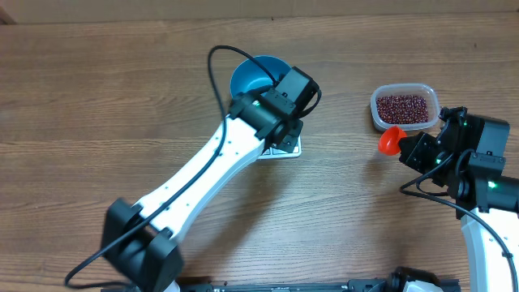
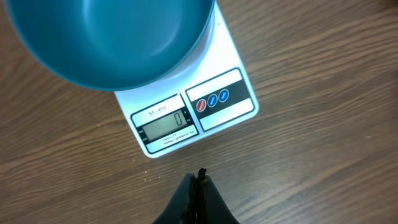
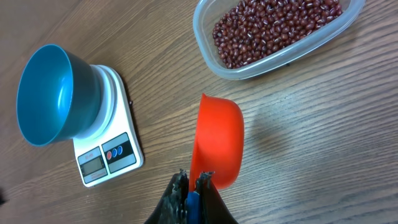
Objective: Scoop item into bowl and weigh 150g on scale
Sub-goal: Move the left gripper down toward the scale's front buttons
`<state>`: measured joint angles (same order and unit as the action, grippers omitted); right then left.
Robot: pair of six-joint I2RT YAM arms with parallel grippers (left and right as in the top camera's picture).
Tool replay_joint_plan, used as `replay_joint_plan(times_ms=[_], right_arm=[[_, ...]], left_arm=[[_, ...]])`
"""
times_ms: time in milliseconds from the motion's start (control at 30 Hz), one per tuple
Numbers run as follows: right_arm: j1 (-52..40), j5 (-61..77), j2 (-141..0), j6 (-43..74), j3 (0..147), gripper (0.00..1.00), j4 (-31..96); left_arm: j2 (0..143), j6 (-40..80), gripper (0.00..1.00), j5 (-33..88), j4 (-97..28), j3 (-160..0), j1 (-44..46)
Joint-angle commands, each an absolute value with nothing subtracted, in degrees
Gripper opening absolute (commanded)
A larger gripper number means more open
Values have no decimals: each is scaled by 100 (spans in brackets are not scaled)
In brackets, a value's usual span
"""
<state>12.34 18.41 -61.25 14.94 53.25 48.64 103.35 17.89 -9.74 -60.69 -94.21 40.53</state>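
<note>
**Overhead: blue bowl [image 1: 253, 75] on the scale [image 1: 289, 148], beans [image 1: 403, 106] in their tub [image 1: 377, 113]**

Seen from overhead, the left arm reaches across the wooden worktop [image 1: 122, 97] and covers most of the scale, with the bowl's far rim showing beyond it. The left wrist view looks down on the scale's front edge. The bowl sits on the platform, the grey display [image 2: 163, 127] reads zero, and three round buttons [image 2: 212, 99] lie beside it. The left fingers [image 2: 186, 202] are pressed together with nothing between them, hovering in front of the scale.

The beans fill a clear plastic tub at the right of the worktop, well apart from the bowl. The right fingers [image 3: 174, 199] pinch the blue handle [image 3: 193, 202] of the red scoop [image 3: 217, 140]. The scoop is tipped on its side near the tub without touching it, between the tub and the scale.
</note>
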Motion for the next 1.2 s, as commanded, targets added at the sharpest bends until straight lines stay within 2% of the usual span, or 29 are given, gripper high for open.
replay_joint_plan(times_ms=[0,500,1167], right_arm=[[1251,1806,-6114,1450,5522,4,4836],[1249,1806,-6114,1496,5522,4,4678],[1251,1826,-6114,1492,5522,4,4683]], left_arm=[[10787,1594,4,-1096,-5996,-9461,4058],[11751,1520,4,-1079,-5544,-9461,4060],[11769,1328,4,-1048,-5520,-9461,4095]])
